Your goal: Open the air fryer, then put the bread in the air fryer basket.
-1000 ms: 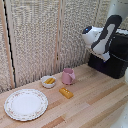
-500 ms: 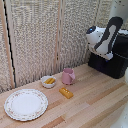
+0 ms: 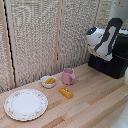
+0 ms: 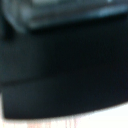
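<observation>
The black air fryer (image 3: 116, 64) stands on the wooden table at the exterior view's right. My white and black arm (image 3: 102, 41) leans against its front and upper part. The gripper end is lost against the dark body, so its fingers do not show. A blurred black surface of the air fryer (image 4: 65, 60) fills the wrist view very close up, with no fingers visible. I cannot make out the air fryer handle or the basket as separate parts. The golden-yellow bread (image 3: 66, 92) lies on the table in front of the pink cup, far from the arm.
A pink cup (image 3: 68, 76) stands mid-table. Beside it is a small white bowl (image 3: 48, 82) holding orange-yellow bits. A flowered plate (image 3: 26, 104) lies at the exterior view's left. Woven screens form the back wall. A strip of wooden table (image 4: 75, 120) shows below the fryer.
The arm has edged slightly towards the air fryer, to the exterior view's right. The bread, cup, bowl and plate have not moved.
</observation>
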Tool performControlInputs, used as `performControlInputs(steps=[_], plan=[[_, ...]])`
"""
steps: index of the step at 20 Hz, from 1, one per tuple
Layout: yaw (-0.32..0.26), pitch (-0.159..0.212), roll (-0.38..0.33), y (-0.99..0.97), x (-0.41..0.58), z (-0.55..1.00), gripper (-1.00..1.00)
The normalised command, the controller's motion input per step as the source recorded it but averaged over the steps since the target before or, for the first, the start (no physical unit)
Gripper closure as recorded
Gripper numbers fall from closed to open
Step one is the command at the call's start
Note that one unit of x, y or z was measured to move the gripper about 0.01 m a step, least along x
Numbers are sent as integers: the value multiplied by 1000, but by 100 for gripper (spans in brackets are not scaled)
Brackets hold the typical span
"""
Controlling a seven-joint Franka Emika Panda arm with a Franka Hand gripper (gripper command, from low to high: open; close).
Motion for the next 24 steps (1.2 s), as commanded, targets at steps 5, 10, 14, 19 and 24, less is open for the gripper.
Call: performControlInputs(steps=[5, 10, 14, 19, 24], plan=[[-8, 58, -3, 68, 15, -15, 100], [58, 294, 80, 3, 45, 247, 100], [17, 196, 140, 349, 11, 362, 100], [-14, 72, 199, 664, 5, 442, 100], [-87, -12, 90, 746, 0, 451, 100]])
